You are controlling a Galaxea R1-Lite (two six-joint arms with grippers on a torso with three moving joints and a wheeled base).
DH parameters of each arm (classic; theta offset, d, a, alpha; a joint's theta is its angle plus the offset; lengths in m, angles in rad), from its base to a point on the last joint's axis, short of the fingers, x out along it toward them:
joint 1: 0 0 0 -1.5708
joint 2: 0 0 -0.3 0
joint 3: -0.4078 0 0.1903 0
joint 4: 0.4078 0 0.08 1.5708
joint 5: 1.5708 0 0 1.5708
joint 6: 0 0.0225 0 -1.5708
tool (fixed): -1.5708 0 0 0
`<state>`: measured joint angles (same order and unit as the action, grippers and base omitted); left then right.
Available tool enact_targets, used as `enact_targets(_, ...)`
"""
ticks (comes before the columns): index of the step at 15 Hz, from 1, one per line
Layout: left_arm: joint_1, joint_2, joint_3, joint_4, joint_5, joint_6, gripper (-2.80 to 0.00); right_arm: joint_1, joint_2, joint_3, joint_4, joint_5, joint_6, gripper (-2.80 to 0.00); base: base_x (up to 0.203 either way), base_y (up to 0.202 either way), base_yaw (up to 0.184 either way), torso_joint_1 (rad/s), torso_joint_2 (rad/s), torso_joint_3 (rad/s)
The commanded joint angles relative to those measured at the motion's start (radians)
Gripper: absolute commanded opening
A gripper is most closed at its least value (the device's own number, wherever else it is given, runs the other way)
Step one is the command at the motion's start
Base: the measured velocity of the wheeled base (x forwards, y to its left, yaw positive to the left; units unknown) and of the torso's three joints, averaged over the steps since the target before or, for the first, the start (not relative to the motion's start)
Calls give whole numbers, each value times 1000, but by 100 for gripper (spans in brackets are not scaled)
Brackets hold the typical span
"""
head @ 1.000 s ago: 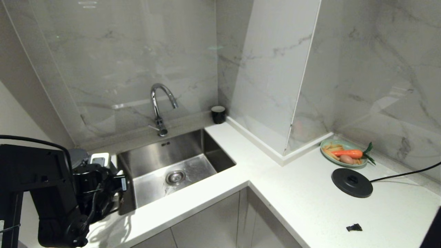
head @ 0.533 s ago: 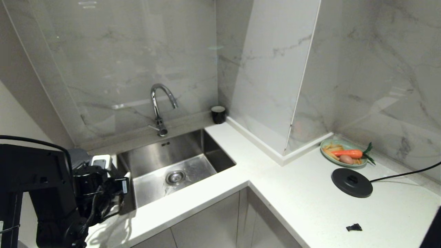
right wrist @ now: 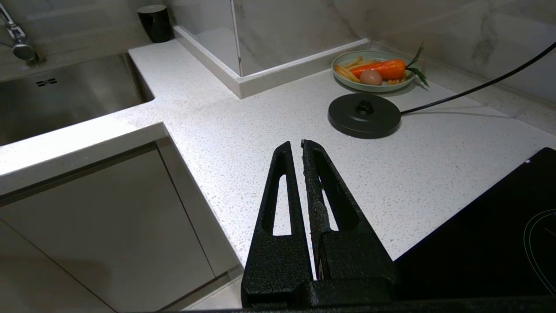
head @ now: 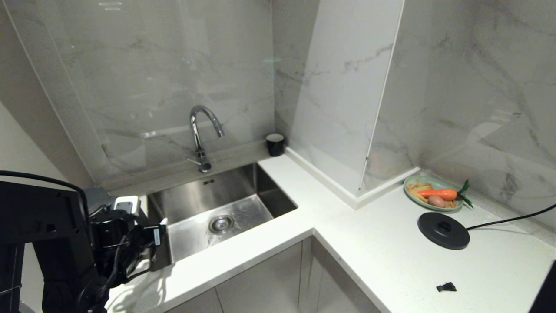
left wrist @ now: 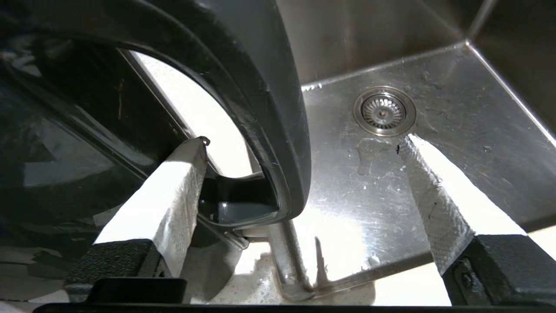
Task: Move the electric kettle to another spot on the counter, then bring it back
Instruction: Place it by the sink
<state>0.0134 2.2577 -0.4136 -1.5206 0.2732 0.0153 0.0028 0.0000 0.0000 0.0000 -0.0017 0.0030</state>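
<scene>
The electric kettle (left wrist: 52, 130) is glossy black and fills one side of the left wrist view. It stands on the white speckled counter (head: 391, 252) beside the sink's left edge. Its loop handle (left wrist: 269, 87) lies between the fingers of my left gripper (left wrist: 302, 141), which is open. One white-taped finger (left wrist: 160, 204) is close against the handle and the other finger (left wrist: 438, 191) stands well clear of it over the sink. In the head view my left arm (head: 65, 243) hides the kettle. My right gripper (right wrist: 295, 145) hangs shut and empty above the counter's front edge.
The steel sink (head: 217, 208) with its tap (head: 202, 130) lies just right of the kettle. A small black cup (head: 275, 144) stands in the corner. The round black corded base (head: 443, 230), a plate of vegetables (head: 434, 193) and a black scrap (head: 446, 287) are on the right.
My left gripper's fingers have spread apart at the kettle's handle. The left arm has barely shifted and nothing else has moved.
</scene>
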Motion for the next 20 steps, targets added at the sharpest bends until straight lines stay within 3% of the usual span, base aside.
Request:
enact_targets(1,0,-3,5,-9,3,-1,0,0,-2,0,0,0,0,-280,0,0,0,0,0,0)
enact_targets(12,-35,-49,122,-9,12,-46,0,0,-2,0,0,0,0,-280,0,0,0,0,0,0)
enact_targets(20,-52,-200,263,-9,7,-80,0,0,-2,0,0,0,0,-280,0,0,0,0,0,0)
